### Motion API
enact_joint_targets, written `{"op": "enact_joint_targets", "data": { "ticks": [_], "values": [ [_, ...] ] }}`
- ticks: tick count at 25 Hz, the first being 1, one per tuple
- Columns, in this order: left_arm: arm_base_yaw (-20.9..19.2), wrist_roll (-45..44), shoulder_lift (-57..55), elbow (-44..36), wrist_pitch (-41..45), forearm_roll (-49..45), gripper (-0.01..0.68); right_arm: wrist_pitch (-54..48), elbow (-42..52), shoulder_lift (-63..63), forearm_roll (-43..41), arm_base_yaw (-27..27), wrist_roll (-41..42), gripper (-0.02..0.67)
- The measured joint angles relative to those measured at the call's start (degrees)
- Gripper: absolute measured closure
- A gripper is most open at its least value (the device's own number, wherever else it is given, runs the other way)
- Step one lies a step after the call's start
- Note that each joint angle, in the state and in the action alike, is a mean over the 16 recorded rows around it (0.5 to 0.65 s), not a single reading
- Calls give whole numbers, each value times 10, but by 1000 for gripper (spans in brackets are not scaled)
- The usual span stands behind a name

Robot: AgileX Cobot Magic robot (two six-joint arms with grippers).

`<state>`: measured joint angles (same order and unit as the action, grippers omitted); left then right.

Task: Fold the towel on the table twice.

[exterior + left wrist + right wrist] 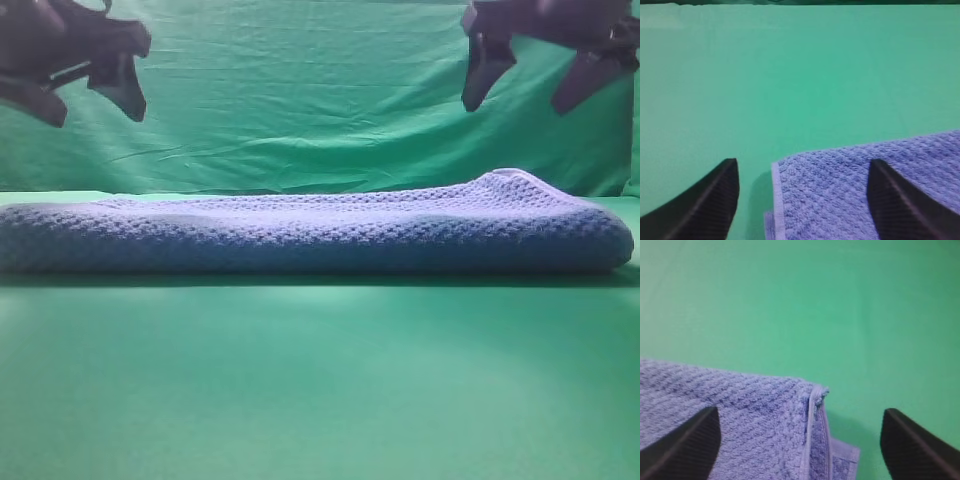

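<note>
Green cloth covers the table, where a blue-grey waffle-knit towel, apparently folded over once, lies lengthwise left to right. Above its ends hang the left gripper and right gripper, both spread wide and empty, each over its own corner.

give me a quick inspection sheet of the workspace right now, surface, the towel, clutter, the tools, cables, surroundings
Surface: table, smooth green cloth, flat.
Job's things: towel, blue-grey waffle knit, lying in layers across the table; pale hem and a lower layer show at both ends in the wrist views.
Clutter: nothing seen.
Grippers: left tool and right tool both open, raised above the towel's ends, holding nothing.
Cables: nothing seen.
Surroundings: wrinkled green backdrop behind the table.
</note>
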<state>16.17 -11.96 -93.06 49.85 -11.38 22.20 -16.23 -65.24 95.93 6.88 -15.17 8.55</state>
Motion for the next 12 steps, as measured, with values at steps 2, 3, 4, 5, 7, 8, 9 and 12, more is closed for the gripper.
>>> {"op": "enact_joint_targets", "data": {
  "ticks": [2, 3, 4, 5, 7, 8, 9, 12],
  "values": [
    [0, -5, 36, 0, 37, 0, 288, -22, 0, -29, 0, 0, 0, 239],
    [0, -8, 55, 0, 57, -1, 327, -35, 0, -45, -1, 0, 0, 278],
    [0, -10, 76, 0, 79, -1, 367, -49, 0, -61, -1, 0, 0, 318],
    [0, -12, 97, 0, 102, -1, 407, -63, 0, -79, -1, 0, 0, 359],
    [0, -13, 140, 0, 151, -2, 478, -94, 0, -116, -1, 0, 0, 439],
    [0, -13, 161, 0, 177, -2, 510, -111, 0, -135, -2, 0, 0, 477],
    [0, -13, 183, 0, 203, -2, 540, -128, 0, -153, -2, 0, 0, 511],
    [0, -11, 245, 0, 284, -4, 615, -181, 0, -209, -2, 0, 0, 592]
  ]
}}
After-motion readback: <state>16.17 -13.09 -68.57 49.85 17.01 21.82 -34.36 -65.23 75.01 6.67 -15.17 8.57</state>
